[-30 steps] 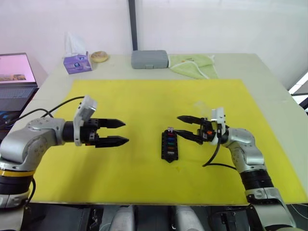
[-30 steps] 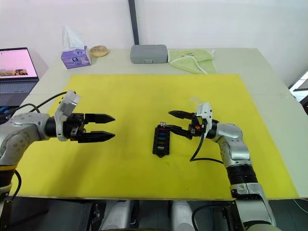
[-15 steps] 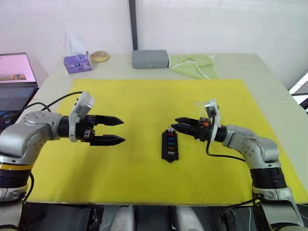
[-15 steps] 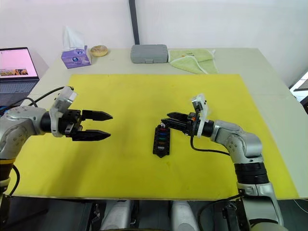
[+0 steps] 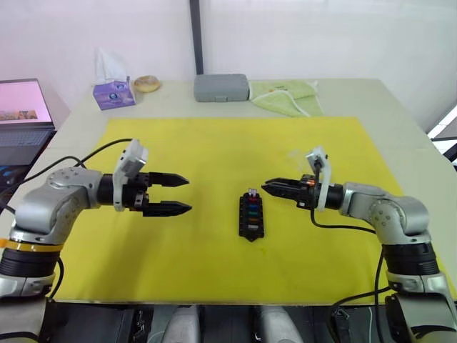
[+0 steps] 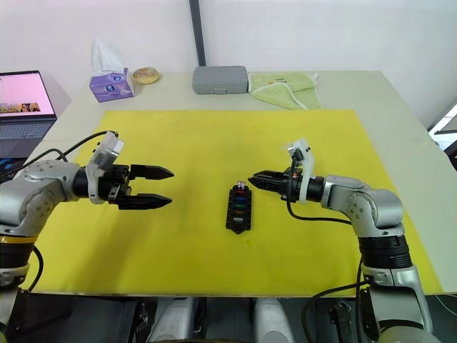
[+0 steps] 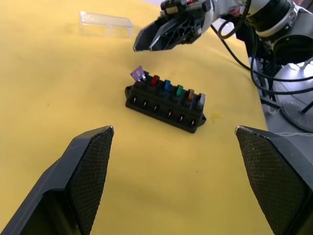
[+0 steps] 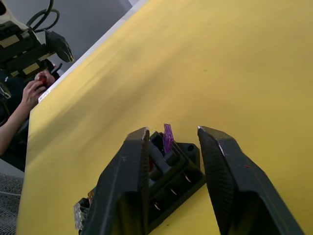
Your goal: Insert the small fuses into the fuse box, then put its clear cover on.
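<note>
Fuse box (image 5: 251, 215) lies on yellow mat (image 5: 214, 143); left claw (image 5: 178, 194) and right claw (image 6: 251, 179) gape empty.

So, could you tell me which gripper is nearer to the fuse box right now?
The right gripper is nearer: its tips sit just beyond the far end of the fuse box. The left gripper, open, hovers well off to the box's left.

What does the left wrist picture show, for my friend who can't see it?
A small black fuse box lies on a yellow mat, with a row of coloured fuses in its slots; the purple one at one end sticks up tilted. The right end effector hovers just beyond that end, near a clear cover lying on the mat.
</note>
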